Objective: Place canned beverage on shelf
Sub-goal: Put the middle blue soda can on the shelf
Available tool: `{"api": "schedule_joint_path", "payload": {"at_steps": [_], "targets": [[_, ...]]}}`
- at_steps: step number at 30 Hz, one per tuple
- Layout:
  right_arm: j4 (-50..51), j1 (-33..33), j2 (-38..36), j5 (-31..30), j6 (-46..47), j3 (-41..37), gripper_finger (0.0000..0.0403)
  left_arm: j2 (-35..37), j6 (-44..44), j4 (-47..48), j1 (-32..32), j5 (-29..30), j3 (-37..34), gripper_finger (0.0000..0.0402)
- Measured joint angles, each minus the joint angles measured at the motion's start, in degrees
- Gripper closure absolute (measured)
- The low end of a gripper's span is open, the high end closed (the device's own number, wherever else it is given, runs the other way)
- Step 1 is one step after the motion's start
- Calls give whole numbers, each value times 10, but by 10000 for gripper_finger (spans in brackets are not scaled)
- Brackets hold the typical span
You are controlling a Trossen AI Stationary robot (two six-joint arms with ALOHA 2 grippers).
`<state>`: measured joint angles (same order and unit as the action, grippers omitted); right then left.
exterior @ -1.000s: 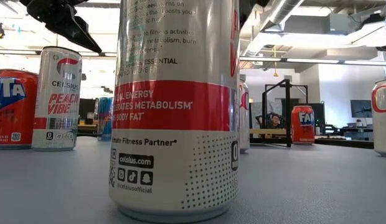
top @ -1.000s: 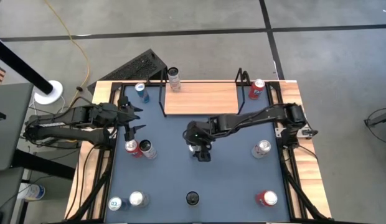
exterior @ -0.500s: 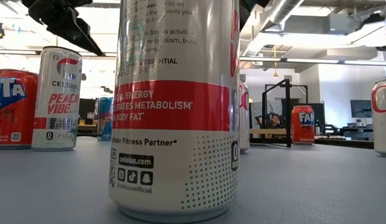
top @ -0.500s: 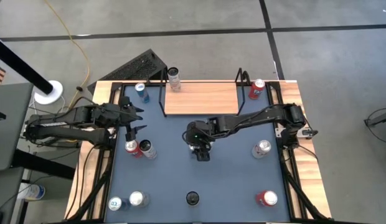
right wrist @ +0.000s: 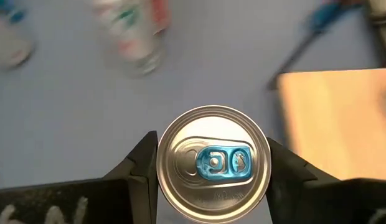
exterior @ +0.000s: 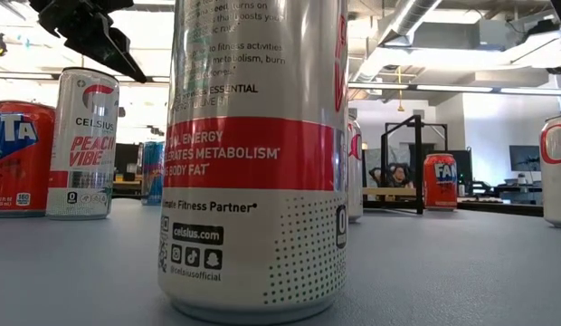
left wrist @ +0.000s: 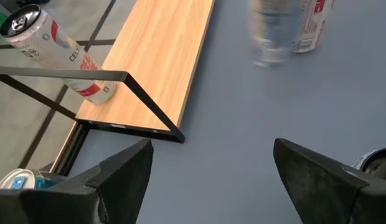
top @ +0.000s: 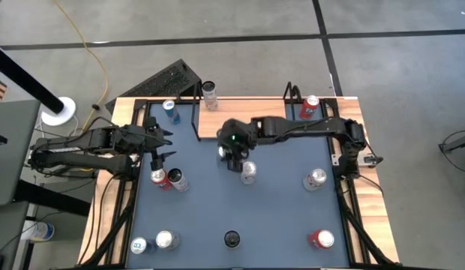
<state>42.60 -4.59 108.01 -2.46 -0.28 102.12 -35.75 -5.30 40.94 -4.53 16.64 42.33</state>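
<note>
Right gripper in the right wrist view: closed from above onto a silver can, one finger pressed to each side of the rim, blue tab facing up, light-wood shelf just off to one side. Looks like a square, centred hold, so go ahead with the transfer without re-gripping; hold upright and avoid any jerk, smooth metal being quick to slip. Seen from the high view: hanging over the blue desk just in front of the shelf's long edge, towards its left half. Another silver top just beside the gripper; cannot tell from above whether held can or a neighbour, so lift well clear before crossing. Plenty of bare board in the middle; a white can at the shelf's left end and a red can just past the right end, by the wire upright. Aim for the open middle, away from both uprights, lower until the base sits flat, and only then open. From the low view: little help, a tall can close up and filling the picture, with a dark arm part at the upper left. In the left wrist view: left gripper spread wide, nothing between the fingers, waiting at the desk's left side and looking towards the shelf end with its white can; leave parked, well out of the path.
</note>
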Motion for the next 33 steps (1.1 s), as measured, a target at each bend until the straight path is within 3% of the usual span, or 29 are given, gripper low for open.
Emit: {"api": "schedule_joint_path", "payload": {"at_steps": [8, 12, 18, 25, 33], "targets": [[5, -122, 0, -7, 59, 29, 221, 0, 1, -1, 0, -13, 0, 79], [12, -181, 0, 23, 111, 38, 221, 0, 0, -1, 0, -14, 0, 79], [105, -243, 0, 23, 119, 59, 221, 0, 0, -5, 0, -14, 0, 79], [166, -275, 0, -2, 119, 59, 221, 0, 0, -4, 0, -14, 0, 79], [102, -271, 0, -10, 134, 18, 209, 0, 3, -4, 0, -13, 0, 79]]}}
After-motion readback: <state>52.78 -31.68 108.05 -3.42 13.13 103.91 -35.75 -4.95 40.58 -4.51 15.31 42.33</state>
